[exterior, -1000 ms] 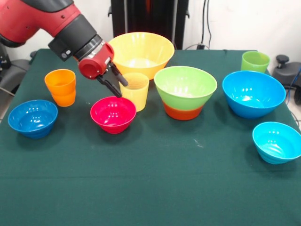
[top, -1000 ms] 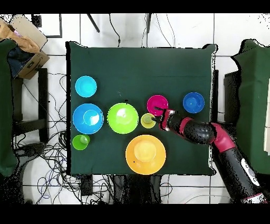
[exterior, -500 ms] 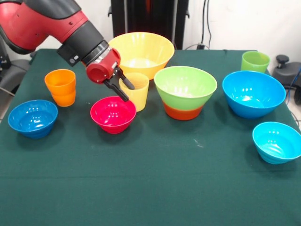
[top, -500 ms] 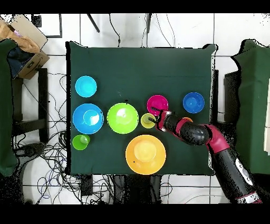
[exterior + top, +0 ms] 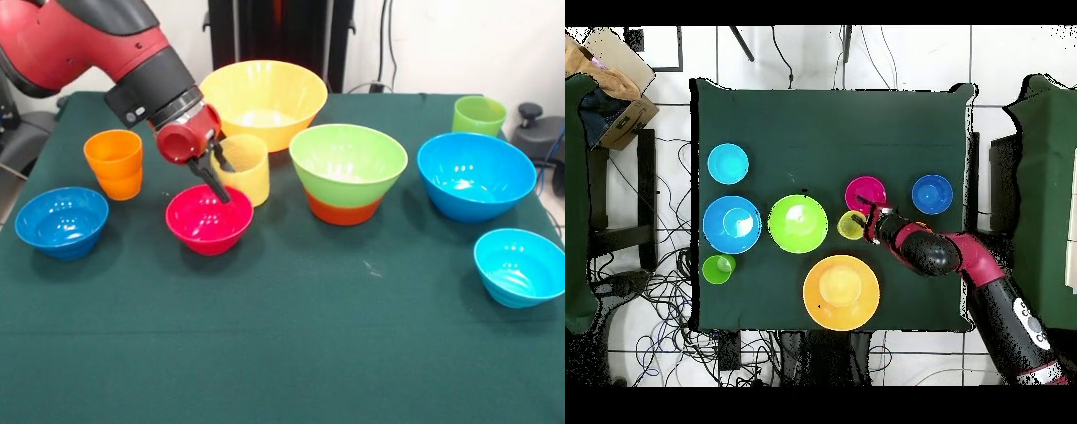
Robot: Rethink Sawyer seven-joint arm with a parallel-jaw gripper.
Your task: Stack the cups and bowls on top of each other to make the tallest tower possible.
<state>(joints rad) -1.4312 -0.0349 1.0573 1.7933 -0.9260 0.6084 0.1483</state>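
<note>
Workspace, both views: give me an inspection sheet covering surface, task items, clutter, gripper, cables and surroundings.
Surface: green tablecloth, flat.
Tower: light green bowl nested in the orange-red bowl; nothing on top.
Pale yellow cup: tilted, on the cloth beside the magenta bowl, with the gripper at its rim.
Other cups: orange cup and green cup, upright, apart.
Other bowls: yellow-orange bowl, big blue bowl, dark blue bowl, cyan bowl, each single.
Clutter: nothing seen.
Gripper: one of its fingers is outside the cup; grip cannot be told.
Cables: tangled on the floor beside the table.
Surroundings: cardboard box off one corner.
</note>
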